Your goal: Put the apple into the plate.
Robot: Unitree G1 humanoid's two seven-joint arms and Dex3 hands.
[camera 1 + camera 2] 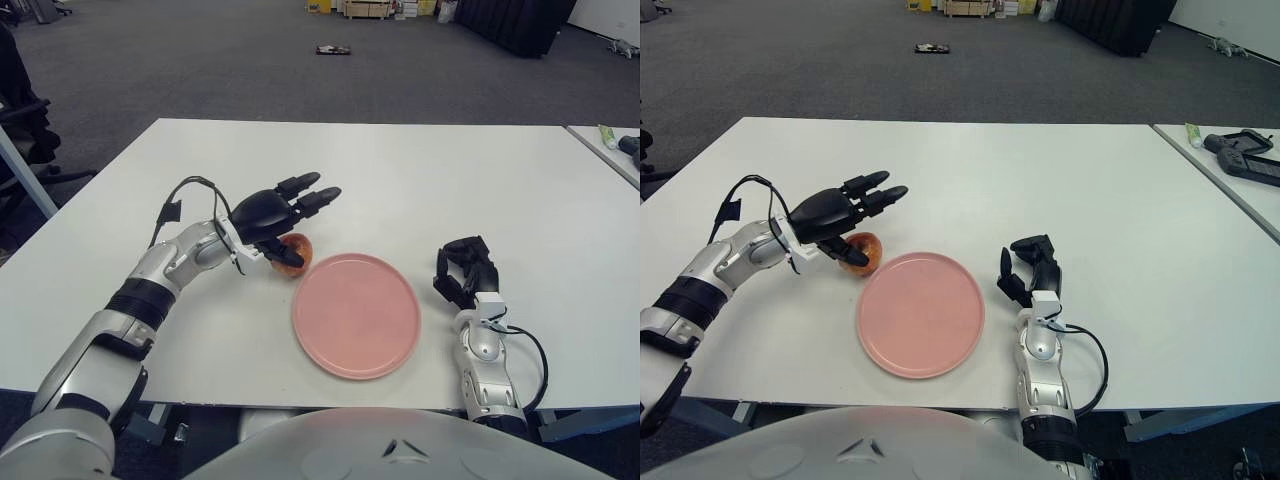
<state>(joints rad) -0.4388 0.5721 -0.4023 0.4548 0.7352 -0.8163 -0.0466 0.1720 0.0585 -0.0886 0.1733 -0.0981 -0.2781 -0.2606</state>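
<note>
A red-yellow apple (296, 254) sits on the white table (420, 180), just off the upper-left rim of the pink plate (357, 315). My left hand (288, 212) hovers right over the apple, palm down, and covers its top. The fingers (318, 196) stretch straight out past it toward the right, and the thumb hangs by the apple's front side; the hand is open and not closed around the fruit. The plate holds nothing. My right hand (463, 270) shows to the right of the plate with its fingers curled, holding nothing.
A second table (1230, 165) at the far right carries a green tube (608, 136) and a black device (1238, 148). A dark chair (22, 105) stands off the table's left side. A small object (333, 49) lies on the grey floor beyond.
</note>
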